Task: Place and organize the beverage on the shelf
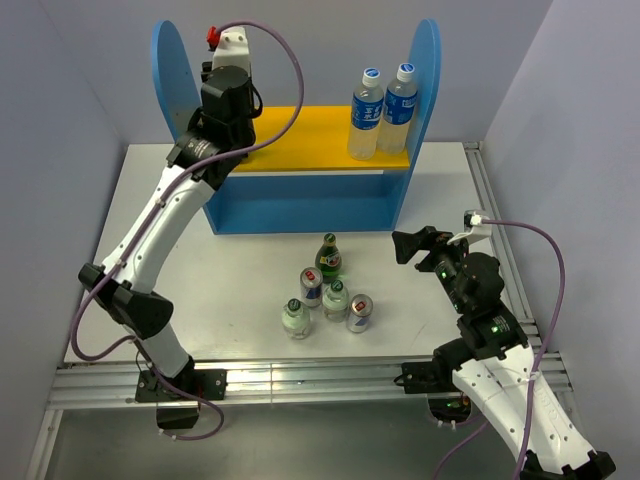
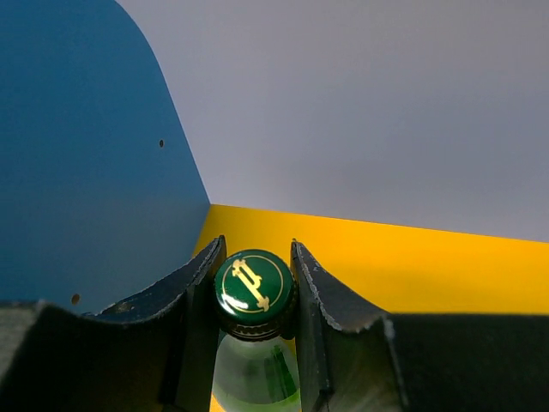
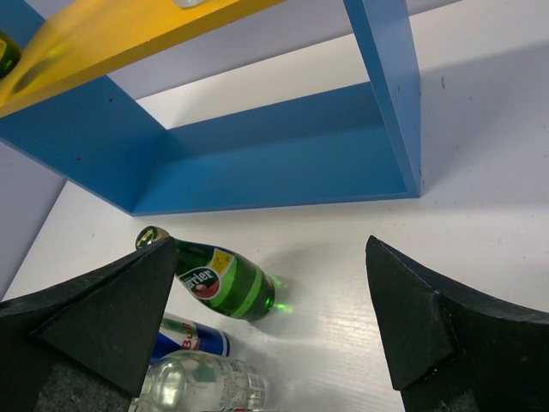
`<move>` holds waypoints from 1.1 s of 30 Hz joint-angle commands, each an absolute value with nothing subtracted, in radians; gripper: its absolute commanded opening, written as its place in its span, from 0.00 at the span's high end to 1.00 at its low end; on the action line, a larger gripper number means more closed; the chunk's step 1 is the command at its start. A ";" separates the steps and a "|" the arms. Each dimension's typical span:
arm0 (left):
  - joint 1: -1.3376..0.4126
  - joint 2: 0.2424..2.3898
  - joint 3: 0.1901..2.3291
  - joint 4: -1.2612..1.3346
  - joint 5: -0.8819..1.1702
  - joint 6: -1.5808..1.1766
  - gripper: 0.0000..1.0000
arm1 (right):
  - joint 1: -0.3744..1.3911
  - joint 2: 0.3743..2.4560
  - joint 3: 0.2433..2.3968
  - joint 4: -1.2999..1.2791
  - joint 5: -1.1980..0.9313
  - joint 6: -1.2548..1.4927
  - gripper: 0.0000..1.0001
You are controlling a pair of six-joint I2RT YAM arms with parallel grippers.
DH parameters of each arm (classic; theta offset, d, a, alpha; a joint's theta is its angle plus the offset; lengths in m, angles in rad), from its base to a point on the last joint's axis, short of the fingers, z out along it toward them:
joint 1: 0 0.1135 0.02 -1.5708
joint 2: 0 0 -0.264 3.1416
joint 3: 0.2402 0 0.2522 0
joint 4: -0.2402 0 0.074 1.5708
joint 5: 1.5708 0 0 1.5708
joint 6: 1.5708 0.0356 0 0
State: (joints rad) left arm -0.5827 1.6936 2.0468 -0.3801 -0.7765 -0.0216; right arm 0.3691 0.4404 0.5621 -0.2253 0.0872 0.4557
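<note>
My left gripper (image 2: 257,244) is shut on the gold-marked cap of a dark green glass bottle (image 2: 255,290), which stands on the yellow upper board (image 2: 412,266) at the left end of the blue shelf (image 1: 300,205). In the top view the left gripper (image 1: 230,125) hides that bottle. On the table stand the other green bottle (image 1: 328,257), two cans (image 1: 311,287) (image 1: 359,313) and two short clear bottles (image 1: 336,300) (image 1: 294,319). My right gripper (image 1: 415,245) is open and empty, right of this group; its wrist view shows the green bottle (image 3: 219,279).
Two taller clear bottles with blue caps (image 1: 367,115) (image 1: 400,108) stand at the right end of the yellow board. The shelf's lower level (image 3: 283,167) shows nothing in it. A metal rail (image 1: 300,380) runs along the table's near edge.
</note>
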 commanded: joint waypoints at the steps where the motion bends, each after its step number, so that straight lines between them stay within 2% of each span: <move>1: -0.540 1.666 2.128 -0.262 -0.732 0.009 1.00 | 0.376 0.430 0.557 -0.183 0.084 0.459 0.03; 8: -0.433 1.651 1.998 -0.210 -0.704 -0.075 1.00 | 0.376 0.440 0.551 -0.175 0.077 0.457 0.03; 16: -0.387 1.623 1.905 -0.184 -0.704 -0.100 0.98 | 0.376 0.451 0.546 -0.167 0.080 0.456 0.03; 18: -0.382 1.615 1.882 -0.181 -0.710 -0.112 0.85 | 0.377 0.451 0.548 -0.170 0.081 0.456 0.03; 19: -0.380 1.606 1.873 -0.176 -0.706 -0.112 0.62 | 0.376 0.451 0.548 -0.170 0.081 0.456 0.03; 21: -0.380 1.594 1.847 -0.166 -0.693 -0.118 0.39 | 0.376 0.449 0.548 -0.170 0.081 0.457 0.03; 22: -0.380 1.585 1.841 -0.163 -0.692 -0.118 0.17 | 0.376 0.448 0.548 -0.172 0.084 0.457 0.03; 23: -0.380 1.582 1.838 -0.164 -0.692 -0.121 0.10 | 0.376 0.448 0.548 -0.172 0.083 0.454 0.03; 25: -0.380 1.575 1.847 -0.172 -0.692 -0.120 0.01 | 0.377 0.446 0.548 -0.175 0.084 0.459 0.03; 33: -0.383 1.539 1.890 -0.245 -0.652 -0.153 0.01 | 0.376 0.436 0.543 -0.181 0.094 0.459 0.03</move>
State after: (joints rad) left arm -0.3977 1.6127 1.8389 -0.2314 -0.6540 -0.1169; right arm 0.3691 0.4469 0.5491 -0.2176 0.0853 0.4557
